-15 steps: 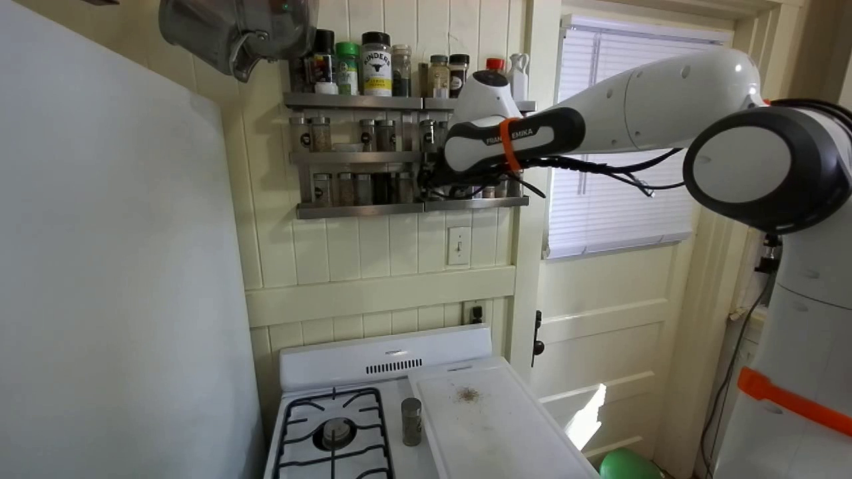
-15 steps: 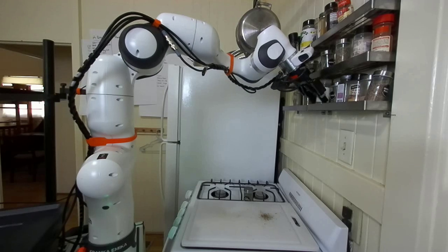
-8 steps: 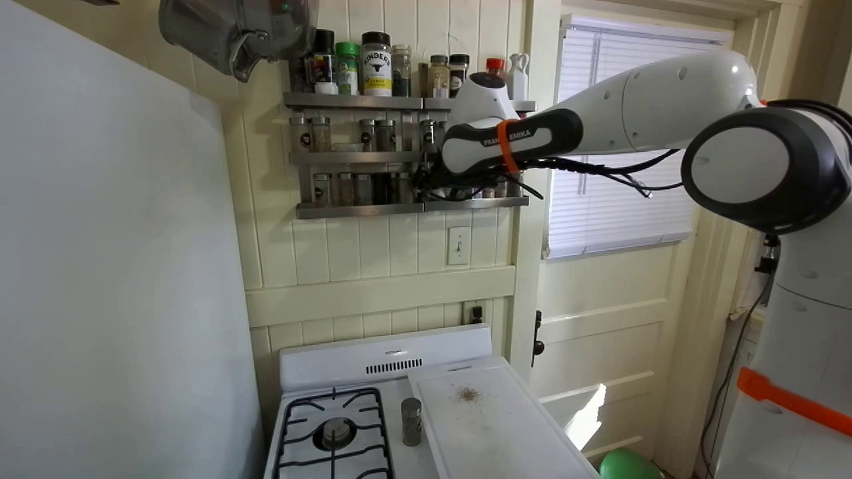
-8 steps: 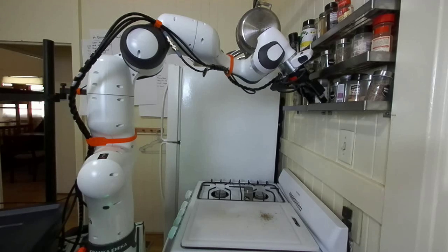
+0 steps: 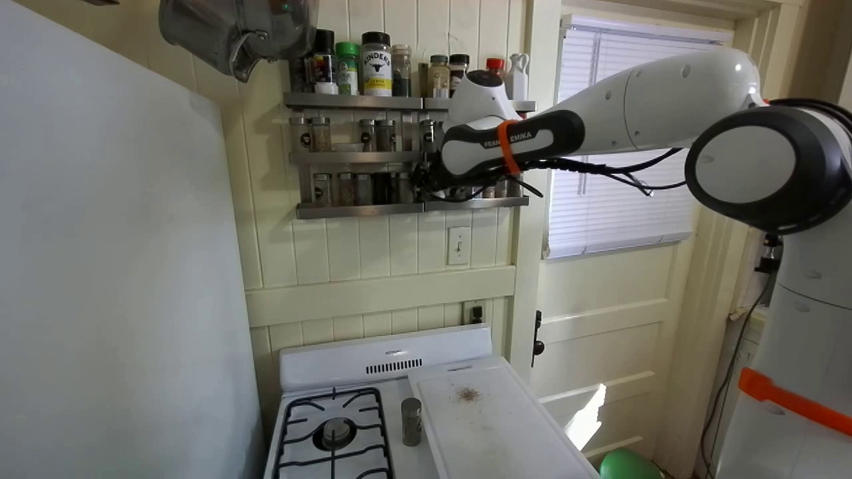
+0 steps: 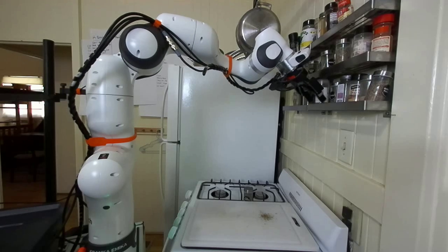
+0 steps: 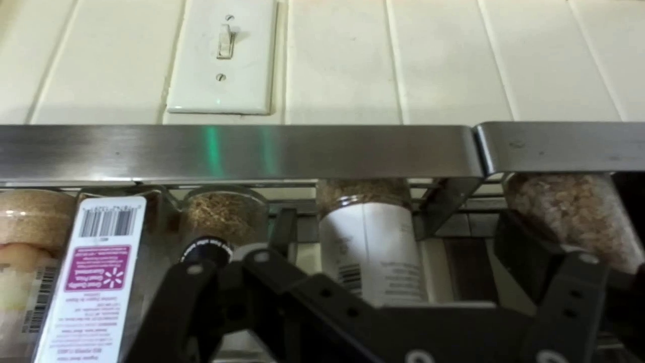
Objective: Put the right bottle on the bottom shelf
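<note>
The right bottle (image 7: 370, 242), whitish with a printed label, stands on the bottom shelf (image 7: 232, 151) in the wrist view, which is upside down. The shelf's front rail crosses its base. My gripper (image 7: 398, 227) is open around it. One of the fingers (image 7: 285, 232) is close to the bottle with a narrow gap; the other is well apart from it. The bottle's top is hidden behind the gripper. The bottom shelf also shows in both exterior views (image 5: 359, 211) (image 6: 350, 106). In an exterior view the gripper (image 6: 315, 94) is tilted down at the shelf's front.
Jars flank the gripper: a herb jar (image 7: 221, 217) and a jar of pale flakes (image 7: 569, 217). The middle shelf (image 6: 364, 61) is above. A greyish bottle (image 5: 411, 422) stands on the stove (image 5: 386, 356). A pot (image 6: 258, 29) hangs near the arm.
My gripper has drawn back slightly from the rack. Over the last second the wrist has also shifted a little to the side. The bottles on the stove and shelves look unmoved.
</note>
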### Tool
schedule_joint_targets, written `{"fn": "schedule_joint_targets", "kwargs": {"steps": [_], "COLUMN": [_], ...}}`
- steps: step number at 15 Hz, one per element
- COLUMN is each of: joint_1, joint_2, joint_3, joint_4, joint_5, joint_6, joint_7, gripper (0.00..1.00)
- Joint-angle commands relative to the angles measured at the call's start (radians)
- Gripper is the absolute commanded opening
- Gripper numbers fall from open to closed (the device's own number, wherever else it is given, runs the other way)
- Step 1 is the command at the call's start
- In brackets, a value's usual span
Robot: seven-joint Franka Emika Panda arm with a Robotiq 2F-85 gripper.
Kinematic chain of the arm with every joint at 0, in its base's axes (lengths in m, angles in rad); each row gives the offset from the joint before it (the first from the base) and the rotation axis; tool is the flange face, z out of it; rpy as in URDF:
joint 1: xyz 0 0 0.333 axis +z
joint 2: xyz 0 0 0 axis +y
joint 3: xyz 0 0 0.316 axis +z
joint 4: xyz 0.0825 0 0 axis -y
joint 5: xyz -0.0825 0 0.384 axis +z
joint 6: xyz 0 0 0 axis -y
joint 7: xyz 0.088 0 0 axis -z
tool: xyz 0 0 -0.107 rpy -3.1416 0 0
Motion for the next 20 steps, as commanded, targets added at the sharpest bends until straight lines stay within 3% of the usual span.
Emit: {"fn": "schedule_joint_targets", "kwargs": {"steps": [1,20], "joint_1": [0.013,-0.026], "joint_2": [-0.04,-0.266], "joint_3": [0.0,0.088], "joint_4": [-0.038,-0.304], "joint_5": [-0.069,-0.352], "joint_6": [-0.028,0.019], "joint_7": [0.074,0.379], "gripper": [1.0,1.0]}}
